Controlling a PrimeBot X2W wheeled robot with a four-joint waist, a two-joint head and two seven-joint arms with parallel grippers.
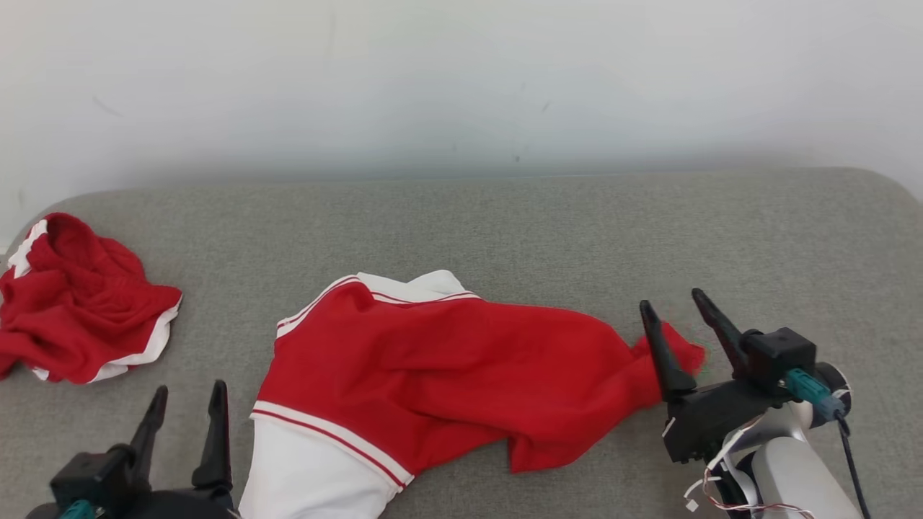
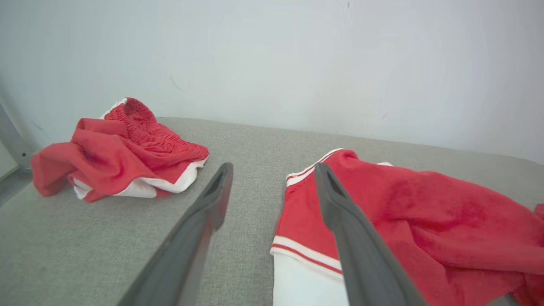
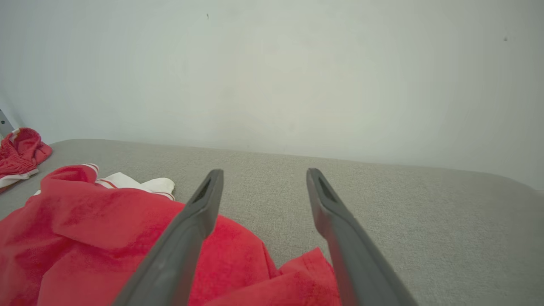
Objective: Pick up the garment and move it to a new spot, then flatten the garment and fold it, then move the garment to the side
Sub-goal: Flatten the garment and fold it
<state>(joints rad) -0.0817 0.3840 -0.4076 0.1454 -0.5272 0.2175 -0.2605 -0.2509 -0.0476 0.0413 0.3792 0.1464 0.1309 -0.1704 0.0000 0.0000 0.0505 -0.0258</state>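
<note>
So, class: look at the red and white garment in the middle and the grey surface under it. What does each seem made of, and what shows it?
The garment looks like soft matte cloth, likely a knit or jersey; it slumps in loose folds with no shine. The grey surface seems woven upholstery fabric, matte; a fine flecked weave shows in the left wrist view.

Grey fabric surface (image 1: 505,223) w/ pale wall (image 1: 433,79) behind
</note>
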